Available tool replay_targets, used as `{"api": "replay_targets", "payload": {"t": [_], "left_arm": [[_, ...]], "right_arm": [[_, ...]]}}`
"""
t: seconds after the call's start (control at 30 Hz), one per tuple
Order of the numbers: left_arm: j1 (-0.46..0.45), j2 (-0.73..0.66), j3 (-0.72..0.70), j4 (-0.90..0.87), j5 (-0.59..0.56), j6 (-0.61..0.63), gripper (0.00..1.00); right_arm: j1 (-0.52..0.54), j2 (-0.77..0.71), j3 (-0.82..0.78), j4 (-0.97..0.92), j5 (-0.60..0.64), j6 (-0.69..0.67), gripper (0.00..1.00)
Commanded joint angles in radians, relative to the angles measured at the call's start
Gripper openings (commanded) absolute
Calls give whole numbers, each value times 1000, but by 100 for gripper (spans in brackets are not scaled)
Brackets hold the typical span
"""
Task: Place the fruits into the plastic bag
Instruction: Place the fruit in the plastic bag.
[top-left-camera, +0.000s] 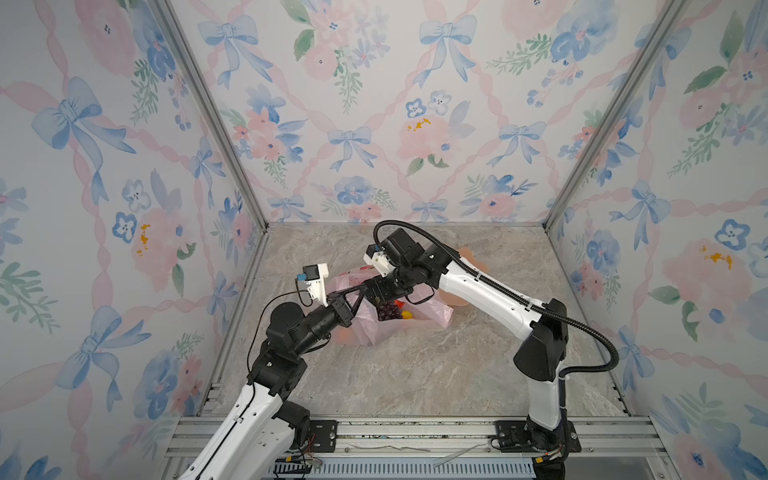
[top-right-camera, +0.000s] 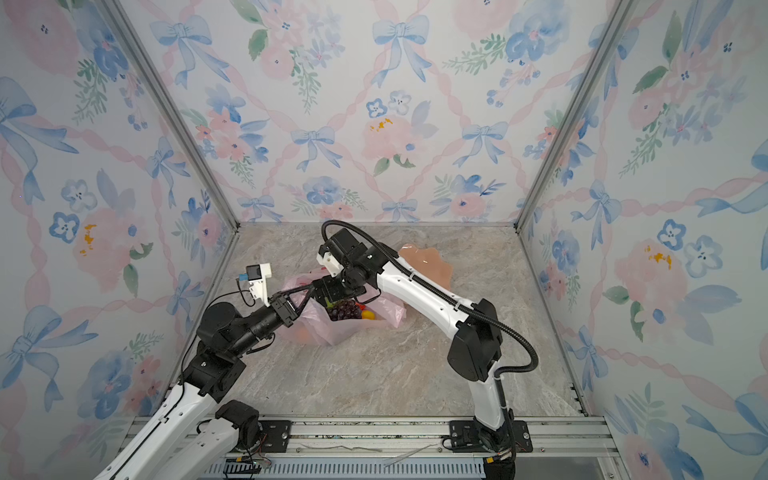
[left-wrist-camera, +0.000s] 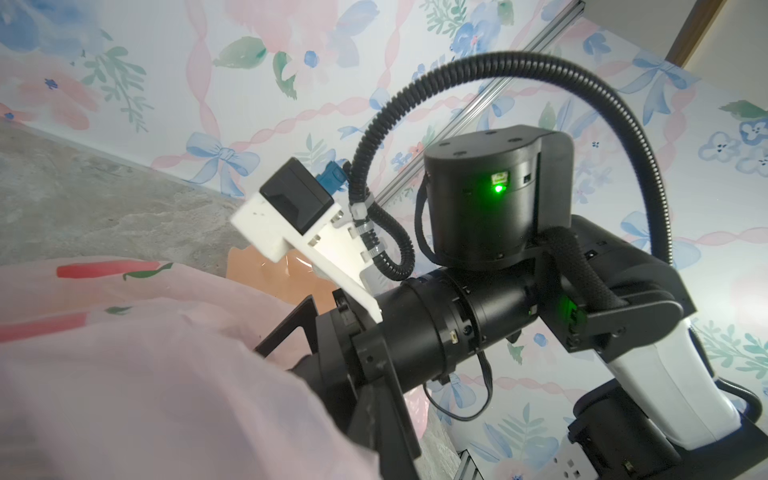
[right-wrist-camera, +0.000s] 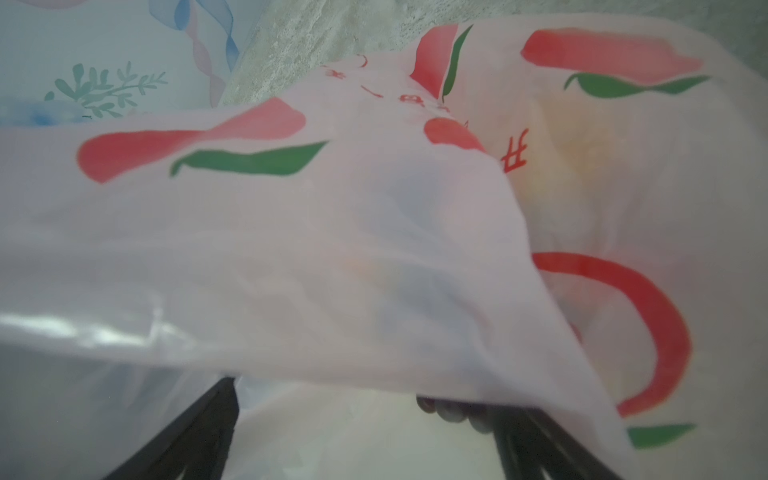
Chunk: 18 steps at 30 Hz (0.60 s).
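Clearly the right claw (right-wrist-camera: 370, 399) stands wide. In the right wrist view its two dark fingers (right-wrist-camera: 199, 432) come in well apart and grip nothing. The dark purple grapes (right-wrist-camera: 451, 411) lie loose just beside one finger. The left wrist view shows that gap too; in both top views the claw's own body hides its fingers as it hangs over the mouth of the plastic bag (top-left-camera: 368, 332).

The top views are sharp where the wrist view blurs. The grapes (top-right-camera: 345, 309) sit inside the bag right under the right claw. A yellow fruit (top-right-camera: 368, 315) and a sliver of red fruit (top-right-camera: 360, 306) lie just beside them, on the side away from the left claw (top-left-camera: 360, 289).

The left claw is closed on the bag's raised rim, on the side facing the right claw. The pinch itself is hidden: in the left wrist view the bag (left-wrist-camera: 145, 374) drapes over the place where its fingers would show. That view shows the right arm (left-wrist-camera: 478, 324) close by, with a peach dish (left-wrist-camera: 266, 270) behind it. In a top view the dish (top-right-camera: 428, 266) lies beyond the right claw, partly behind its arm.

An orange shape (top-right-camera: 301, 332) shows through the film below the left claw. The bag rests on the marble tabletop (top-left-camera: 415, 374).
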Motion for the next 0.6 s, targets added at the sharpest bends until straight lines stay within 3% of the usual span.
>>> {"api": "replay_targets", "payload": {"t": [0.0, 0.27, 0.57], "left_arm": [[14, 3, -4, -58, -65, 2, 0], [16, 5, -11, -47, -58, -4, 0], [20, 9, 0, -66, -52, 5, 0]], "right_arm": [[-7, -147, 18, -62, 13, -26, 96], [-19, -240, 0, -102, 34, -49, 96], [60, -258, 1, -416, 442, -261, 96]]}}
